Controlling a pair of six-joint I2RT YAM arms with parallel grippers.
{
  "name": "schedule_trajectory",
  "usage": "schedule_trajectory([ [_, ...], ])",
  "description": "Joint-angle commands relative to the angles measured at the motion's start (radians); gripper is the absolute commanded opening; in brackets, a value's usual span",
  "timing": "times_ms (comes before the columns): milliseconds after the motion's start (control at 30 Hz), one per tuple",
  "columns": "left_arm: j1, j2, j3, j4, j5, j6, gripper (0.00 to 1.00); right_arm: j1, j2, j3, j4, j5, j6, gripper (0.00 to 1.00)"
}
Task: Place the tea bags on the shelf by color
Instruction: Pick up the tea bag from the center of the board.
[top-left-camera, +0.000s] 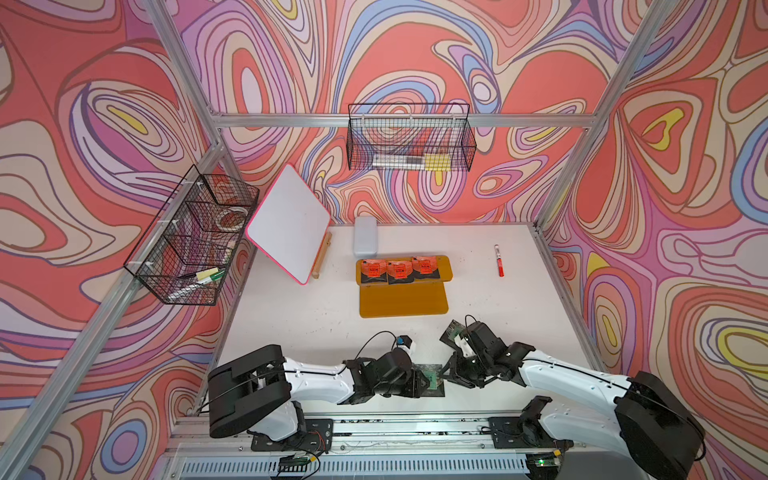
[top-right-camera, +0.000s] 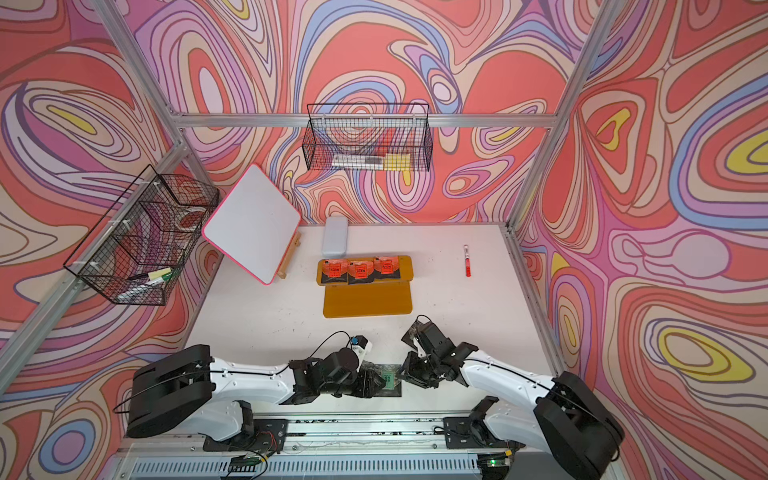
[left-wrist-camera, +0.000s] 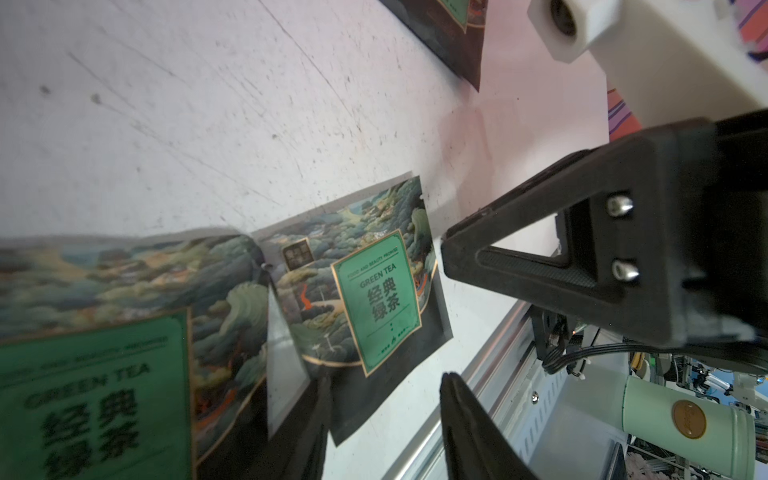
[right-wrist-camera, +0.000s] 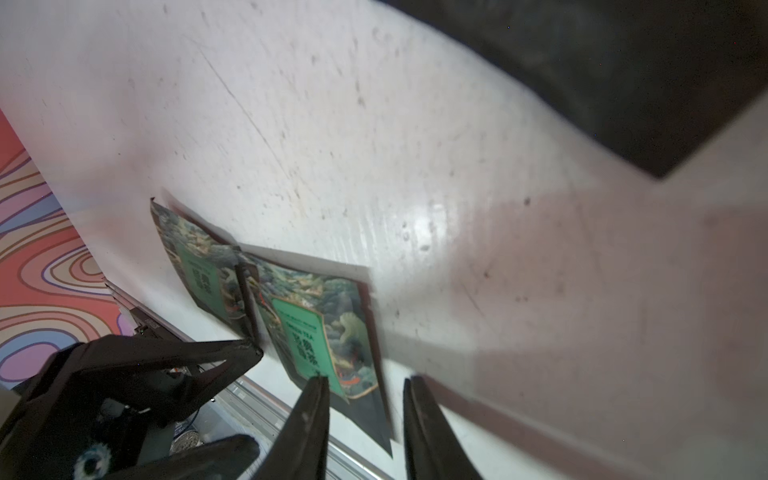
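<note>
Three orange-red tea bags (top-left-camera: 400, 271) lie side by side on the upper tier of the mustard shelf (top-left-camera: 403, 299); its lower tier is bare. Two green tea bags (left-wrist-camera: 365, 291) (left-wrist-camera: 104, 353) lie overlapping near the table's front edge, between both arms. My left gripper (left-wrist-camera: 386, 382) is open, and a dark corner of one green bag lies between its fingers. From the opposite side, my right gripper (right-wrist-camera: 365, 380) is open over the corner of a green tea bag (right-wrist-camera: 324, 332). A third green tea bag (top-left-camera: 451, 332) lies partly hidden under the right wrist.
A red marker (top-left-camera: 498, 262) lies to the right of the shelf. A white pink-edged board (top-left-camera: 286, 224) leans at back left beside a pale box (top-left-camera: 365, 236). Wire baskets hang on the left wall (top-left-camera: 191, 237) and back wall (top-left-camera: 411, 139). The front rail (top-left-camera: 374, 432) runs close in front of the grippers.
</note>
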Motion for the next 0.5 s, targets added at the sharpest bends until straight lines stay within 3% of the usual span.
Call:
schedule_trajectory([
  [0,-0.008,0.028,0.053,0.006,0.022,0.021,0.44,0.006,0.009,-0.017,0.017,-0.004,0.003,0.32],
  [467,-0.008,0.056,0.084,-0.092,0.009,0.005,0.36,0.006,0.055,-0.014,0.081,-0.024,0.013,0.32],
])
